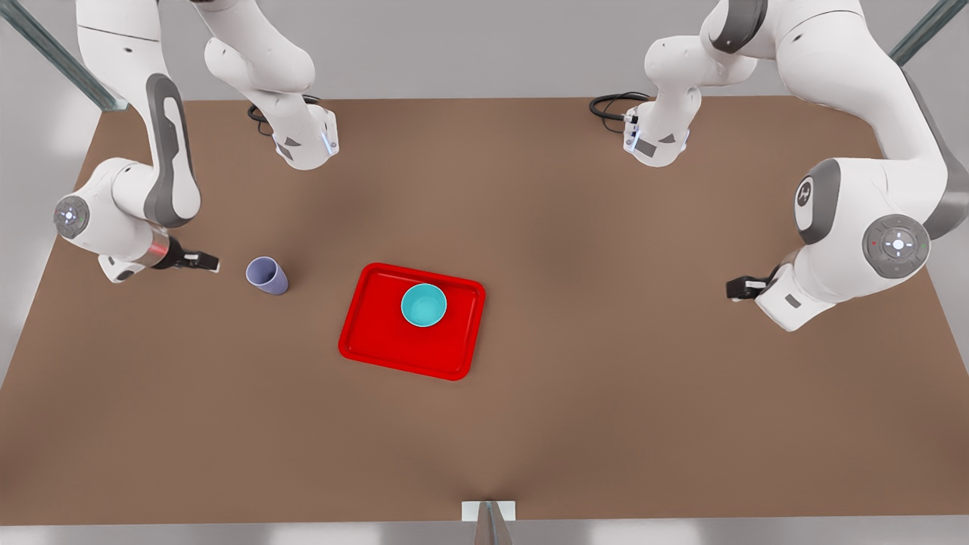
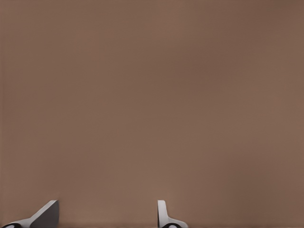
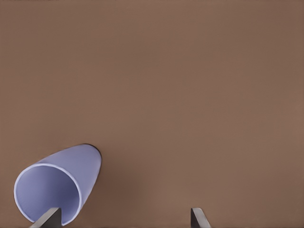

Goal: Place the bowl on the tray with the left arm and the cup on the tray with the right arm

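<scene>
The teal bowl (image 1: 424,305) sits upright inside the red tray (image 1: 378,341), toward its far right part, near the table's middle. The lavender cup (image 1: 266,275) stands on the table to the tray's left in the front view. My right gripper (image 1: 204,262) hovers just left of the cup, open. In the right wrist view the cup (image 3: 57,185) lies off to one side of the open right gripper (image 3: 124,218), its rim beside one fingertip (image 3: 50,217). My left gripper (image 1: 738,288) waits at the front view's right, far from the tray, open (image 2: 107,216) over bare table.
Black cables (image 1: 617,106) lie by the arm bases at the table's back edge. A small white bracket (image 1: 488,511) sits at the front edge. Brown tabletop (image 1: 606,393) stretches wide around the tray.
</scene>
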`<state>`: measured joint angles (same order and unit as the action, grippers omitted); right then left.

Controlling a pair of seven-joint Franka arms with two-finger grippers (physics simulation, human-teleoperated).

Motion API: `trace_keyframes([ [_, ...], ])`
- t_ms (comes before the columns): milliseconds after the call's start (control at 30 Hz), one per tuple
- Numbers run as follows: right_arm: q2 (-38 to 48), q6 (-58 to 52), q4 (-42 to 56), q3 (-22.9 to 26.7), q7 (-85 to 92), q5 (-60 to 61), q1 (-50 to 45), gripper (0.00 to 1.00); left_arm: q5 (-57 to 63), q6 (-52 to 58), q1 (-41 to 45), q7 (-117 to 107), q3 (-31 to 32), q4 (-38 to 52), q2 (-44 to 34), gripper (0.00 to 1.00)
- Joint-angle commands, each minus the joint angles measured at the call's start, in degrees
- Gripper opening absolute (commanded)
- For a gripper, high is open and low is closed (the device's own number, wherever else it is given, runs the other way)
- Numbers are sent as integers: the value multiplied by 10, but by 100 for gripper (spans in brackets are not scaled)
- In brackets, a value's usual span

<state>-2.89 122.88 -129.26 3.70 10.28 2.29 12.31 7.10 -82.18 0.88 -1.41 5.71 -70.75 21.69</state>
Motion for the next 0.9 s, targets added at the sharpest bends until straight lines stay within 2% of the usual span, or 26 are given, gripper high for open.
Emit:
trace_keyframes([
  [0,-12,-2,12,0,1,0,-90,100,1,0,0,0,0,0,0,100],
  [100,-45,-2,34,1,2,0,-111,100,1,0,-1,1,-2,0,1,100],
  [367,-57,5,29,2,4,0,-105,100,0,0,-1,1,-3,0,9,100],
  [867,-75,20,-20,4,19,0,-85,100,-1,2,0,-5,-3,-2,9,100],
])
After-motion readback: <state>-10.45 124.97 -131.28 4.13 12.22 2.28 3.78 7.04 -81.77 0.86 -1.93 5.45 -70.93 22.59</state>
